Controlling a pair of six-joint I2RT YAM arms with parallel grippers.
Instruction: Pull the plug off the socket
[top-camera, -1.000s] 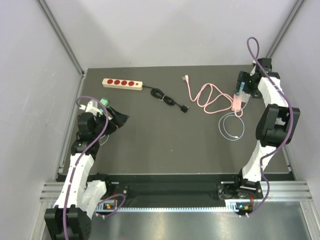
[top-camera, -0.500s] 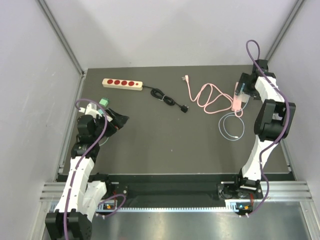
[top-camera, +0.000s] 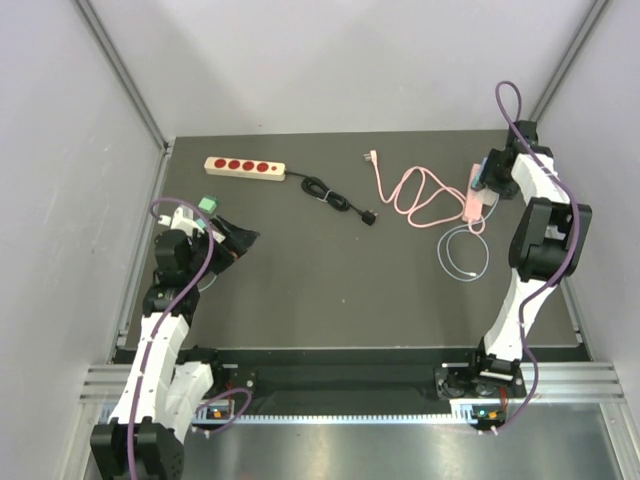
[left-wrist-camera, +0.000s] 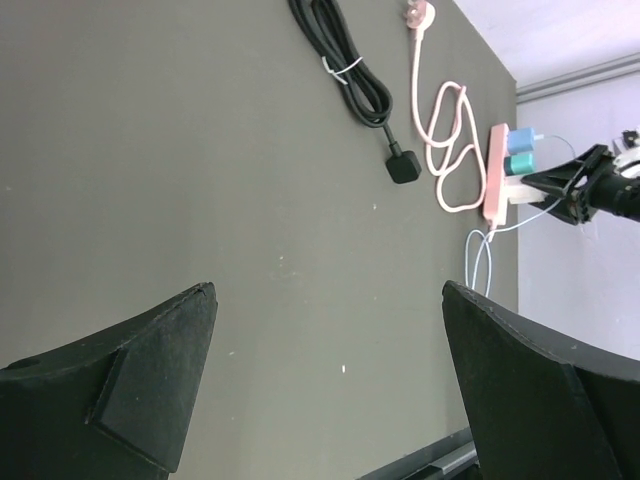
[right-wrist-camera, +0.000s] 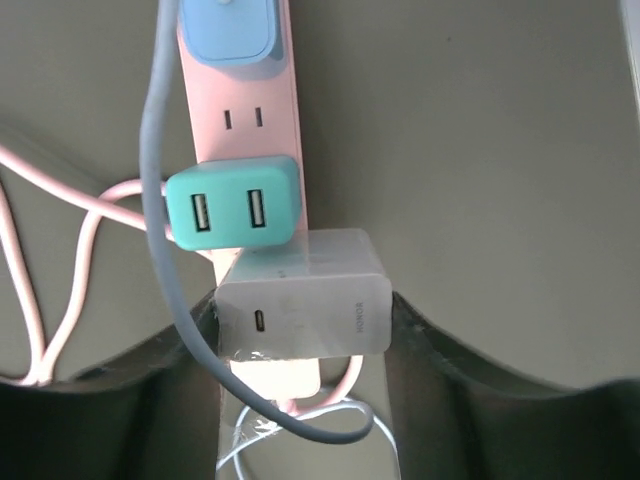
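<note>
Right gripper (right-wrist-camera: 303, 335) pinches the white square plastic charger plug (right-wrist-camera: 300, 285) seated in the long pink plastic socket strip (right-wrist-camera: 250, 120) at the dark table's (top-camera: 300, 280) far right; pull squarely off the strip's face, which may otherwise lift along.

Bright, even, diffuse lighting, soft faint shadows, crisp focus throughout.

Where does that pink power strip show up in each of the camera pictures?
Top external: pink power strip at far right, above the middle.
Left wrist: upper right.
Right wrist: upper centre-left, running down under the white charger.
Shared landmark: the looped pink cord beside it.
</note>
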